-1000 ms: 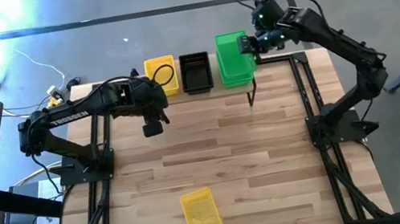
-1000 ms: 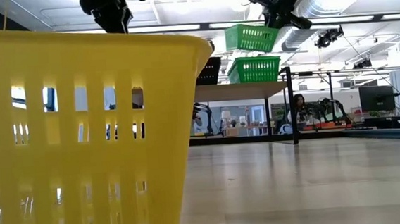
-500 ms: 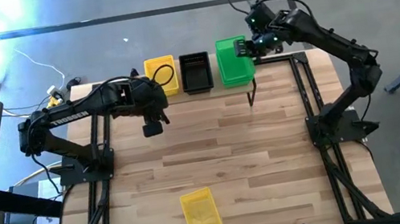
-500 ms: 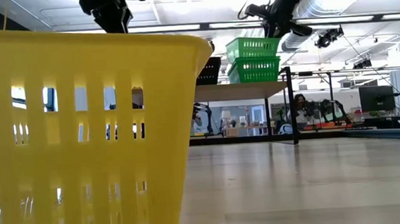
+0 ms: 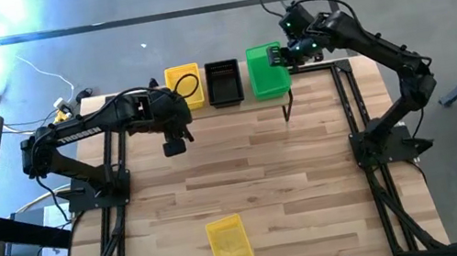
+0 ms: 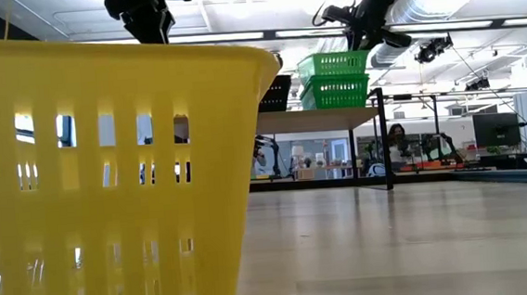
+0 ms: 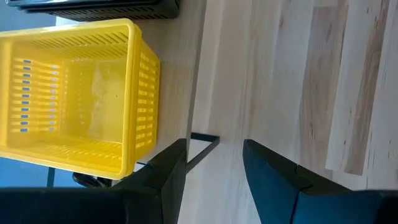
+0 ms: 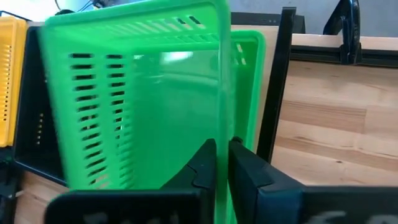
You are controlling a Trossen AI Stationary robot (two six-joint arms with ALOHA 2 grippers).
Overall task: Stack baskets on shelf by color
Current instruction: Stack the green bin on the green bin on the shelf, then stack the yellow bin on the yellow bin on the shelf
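On the shelf [image 5: 242,100] at the table's far edge stand a yellow basket [image 5: 184,87], a black basket [image 5: 224,82] and a green stack [image 5: 267,70]. In the low view the upper green basket [image 6: 333,64] sits in the lower green one [image 6: 334,94]. My right gripper [image 5: 287,55] is at the stack's right side, shut on the upper basket. My left gripper [image 5: 174,145] hovers open over the table just before the shelf's left end. Its wrist view shows the yellow basket [image 7: 74,99] past the open fingers [image 7: 168,177]. A loose yellow basket [image 5: 229,242] lies near the table's near edge. My right gripper [image 8: 222,163] pinches the upper green basket's right wall at its rim [image 8: 222,127], one finger inside the basket and one outside. The fingers come from the right, slanting down. The basket rests nested in the lower green basket [image 8: 252,56] on the shelf.
The loose yellow basket [image 6: 107,177] fills the low view's left half. A black shelf leg [image 5: 286,109] stands below the green stack. The arm frames [image 5: 109,166] run along both table sides. Bare wood lies across the table's middle [image 5: 245,172].
My right gripper moved down and slightly toward the table's left, lowering the upper green basket from a tilted hover into the lower green basket on the shelf. It has kept still for the last half second.
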